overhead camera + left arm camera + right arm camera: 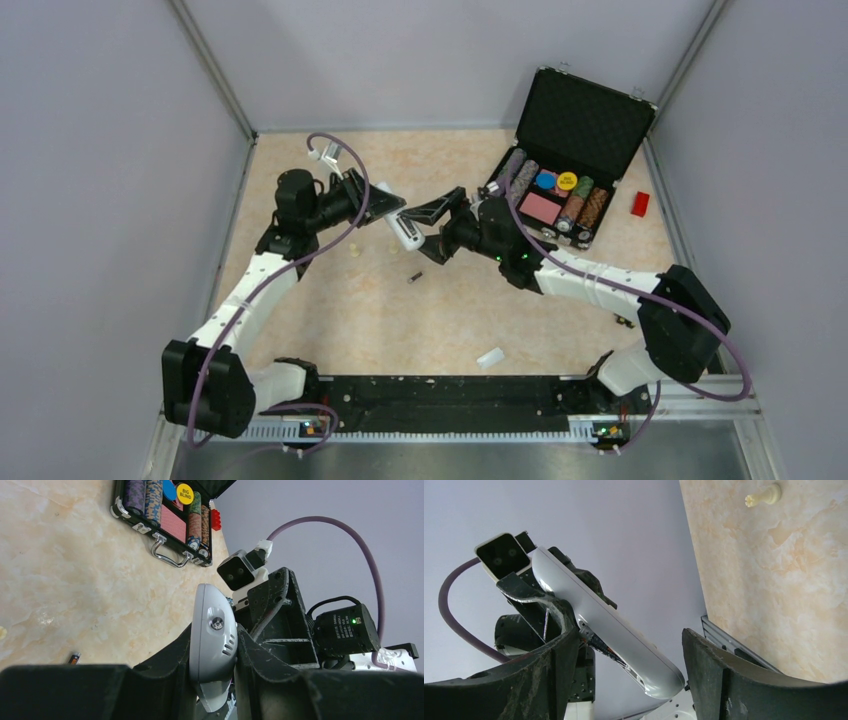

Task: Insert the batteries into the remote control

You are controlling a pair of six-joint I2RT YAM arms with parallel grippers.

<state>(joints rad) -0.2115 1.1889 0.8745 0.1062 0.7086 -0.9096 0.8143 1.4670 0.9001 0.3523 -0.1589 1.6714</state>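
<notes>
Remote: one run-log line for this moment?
remote: clamped in left claw, lifted | right claw: open around remote's free end | battery: one loose on table | white cover: loose near arm bases

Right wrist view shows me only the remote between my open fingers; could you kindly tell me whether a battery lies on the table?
Observer: Yes, one battery lies on the table, slightly nearer the front edge than the remote.
Operator: Thank you; where is the loose cover?
Observer: The white cover lies alone near the table's front edge.
Operator: And is anything on my right?
Observer: An open case of poker chips stands there, lid up.
</notes>
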